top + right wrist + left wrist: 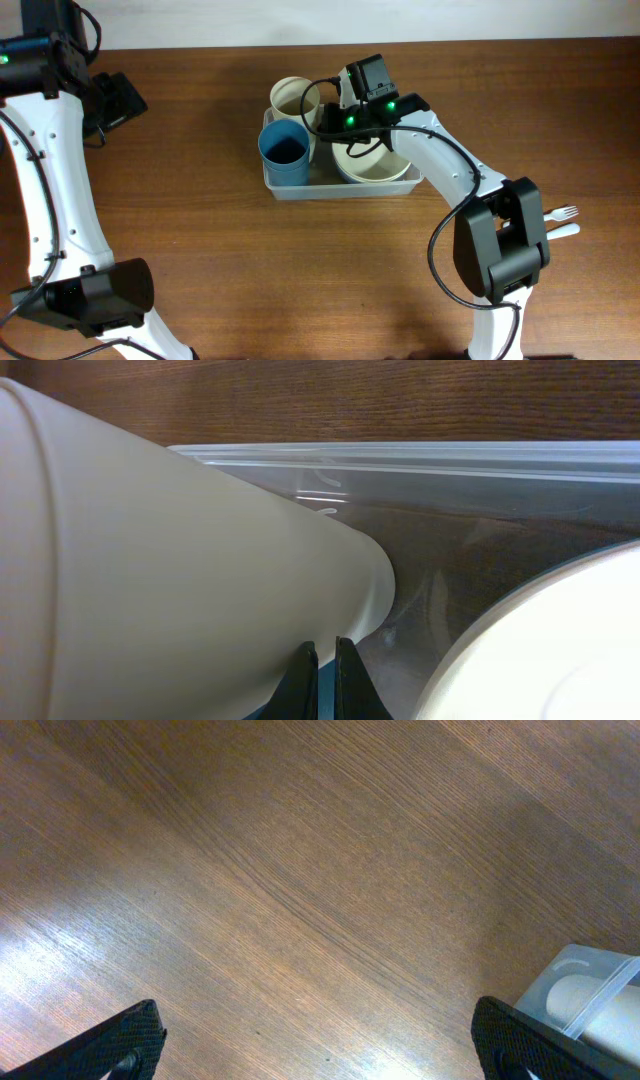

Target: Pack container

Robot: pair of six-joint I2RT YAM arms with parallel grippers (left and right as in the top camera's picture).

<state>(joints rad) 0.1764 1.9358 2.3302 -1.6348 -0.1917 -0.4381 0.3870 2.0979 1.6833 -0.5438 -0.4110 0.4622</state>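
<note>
The clear plastic container [290, 188] stands at the table's middle. It holds a blue cup [285, 150], a cream cup [295, 97] and a white bowl [375, 165]. My right gripper [330, 122] is inside the container between the cups and the bowl. In the right wrist view its fingers [326, 680] are almost together with a thin blue strip between them, the cream cup [150, 560] on the left, the bowl [560, 650] on the right and the container wall [450, 470] behind. My left gripper [320, 1050] is open and empty over bare wood.
A white fork [565, 212] and another white utensil [562, 231] lie at the right edge of the table. A corner of the container [590, 995] shows at the lower right of the left wrist view. The left arm [110, 100] is at the far left.
</note>
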